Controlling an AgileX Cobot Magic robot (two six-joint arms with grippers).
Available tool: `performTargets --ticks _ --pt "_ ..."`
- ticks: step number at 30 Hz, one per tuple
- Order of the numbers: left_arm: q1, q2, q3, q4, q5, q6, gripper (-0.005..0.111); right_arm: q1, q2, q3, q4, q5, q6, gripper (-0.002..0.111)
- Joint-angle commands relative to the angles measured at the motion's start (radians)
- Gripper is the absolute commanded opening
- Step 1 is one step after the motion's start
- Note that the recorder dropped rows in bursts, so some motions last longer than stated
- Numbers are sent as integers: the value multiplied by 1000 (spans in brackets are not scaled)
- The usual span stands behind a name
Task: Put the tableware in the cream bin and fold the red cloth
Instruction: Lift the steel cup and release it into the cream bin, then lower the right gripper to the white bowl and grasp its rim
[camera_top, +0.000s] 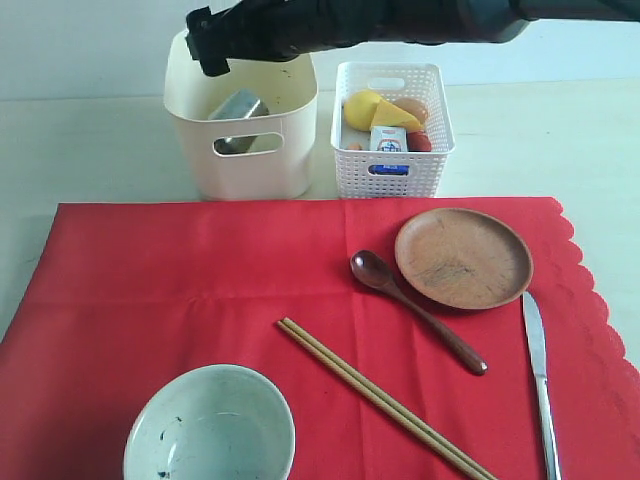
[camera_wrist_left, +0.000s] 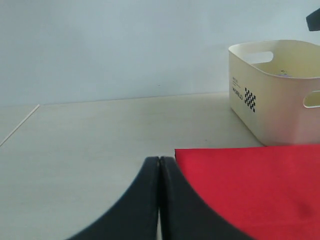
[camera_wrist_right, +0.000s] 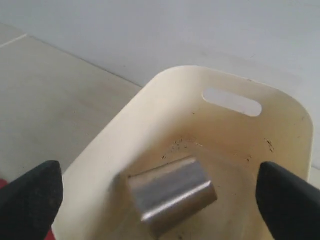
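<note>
- So far, only one piece of tableware is in: the steel cup (camera_wrist_right: 172, 192) lies on its side on the floor of the cream bin (camera_top: 290, 150), which stands at the far edge of the table, left of centre.
- The right gripper (camera_top: 212, 55) hangs over that bin, jaws spread wide and holding nothing.
- The left gripper (camera_wrist_left: 159, 167) is clenched on nothing, well above the bare table just off the left edge of the red cloth (camera_top: 200, 290).
- Five pieces are left, all on the cloth:
  - the bowl (camera_top: 210, 425), near left
  - the brown plate (camera_top: 463, 257), right of centre
  - the wooden spoon (camera_top: 415, 310), beside the plate
  - the chopsticks (camera_top: 385, 398), lying diagonally near the middle
  - the knife (camera_top: 540, 375), near the right edge
- The cloth lies flat and unfolded, and folding looks sensible only once it is bare.
- The white lattice basket (camera_top: 440, 150), right of the bin, holds a lemon (camera_top: 360, 105), a milk carton (camera_top: 388, 138) and other food.
</note>
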Motion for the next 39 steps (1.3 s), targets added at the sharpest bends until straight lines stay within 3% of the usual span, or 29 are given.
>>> performTargets --ticks 1,6,14,18,31,39 --pt "1 -6 -1 4 -7 -5 0 -3 -67 -4 -63 134 -21 99" --pt "1 -6 -1 4 -7 -5 0 -3 -124 -2 -101 279 -21 83" --pt "1 -6 -1 4 -7 -5 0 -3 -149 0 -117 502 -35 23" --pt "1 -6 -1 4 -7 -5 0 -3 -164 58 -105 468 -35 0" --pt "1 -6 -1 4 -7 -5 0 -3 -324 498 -85 67 -33 0" --pt "1 -6 -1 4 -7 -5 0 -3 -404 604 -67 63 -69 0"
